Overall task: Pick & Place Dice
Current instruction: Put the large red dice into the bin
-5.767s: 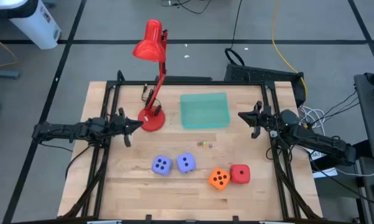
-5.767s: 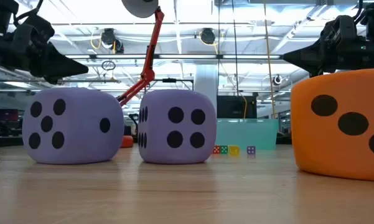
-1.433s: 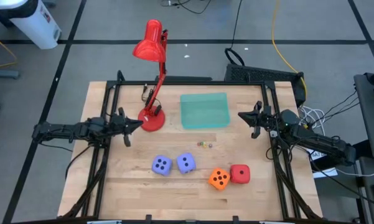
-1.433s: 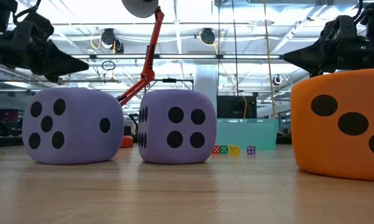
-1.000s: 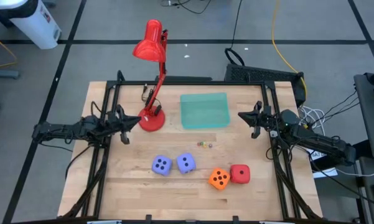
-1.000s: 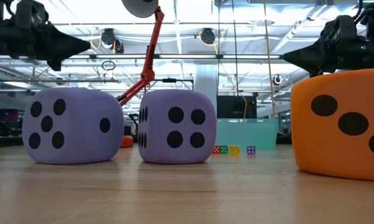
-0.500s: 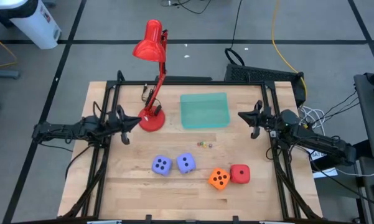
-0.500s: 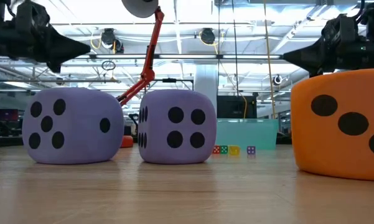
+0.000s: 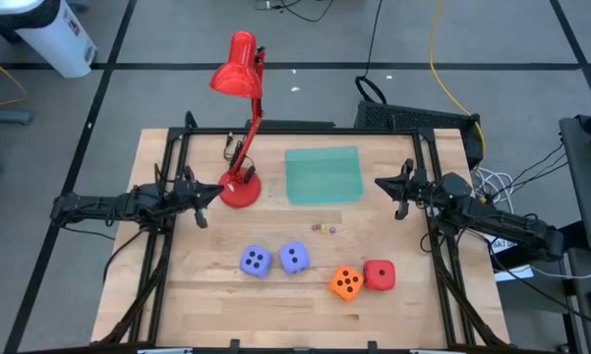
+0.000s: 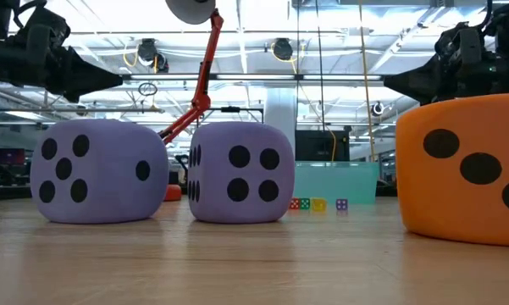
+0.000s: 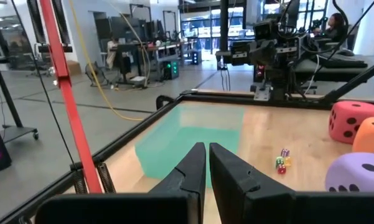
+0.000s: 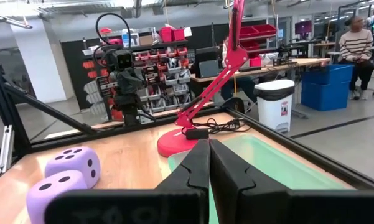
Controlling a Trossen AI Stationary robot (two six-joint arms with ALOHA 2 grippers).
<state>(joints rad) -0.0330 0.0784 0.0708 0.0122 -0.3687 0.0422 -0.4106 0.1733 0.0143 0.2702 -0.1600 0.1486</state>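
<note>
From above, four dice sit in the near half of the bench (image 9: 177, 295): two lavender dice (image 9: 274, 260), the orange die (image 9: 346, 283) and the red die (image 9: 379, 274). The left gripper (image 9: 219, 189), fingers nearly together and empty, hovers by the red lamp (image 9: 240, 147); the right gripper (image 9: 378, 181), closed and empty, hovers beside the green tray (image 9: 323, 175). At bench level, the lavender dice and orange die rest flat. Both wrist views show empty fingers.
</note>
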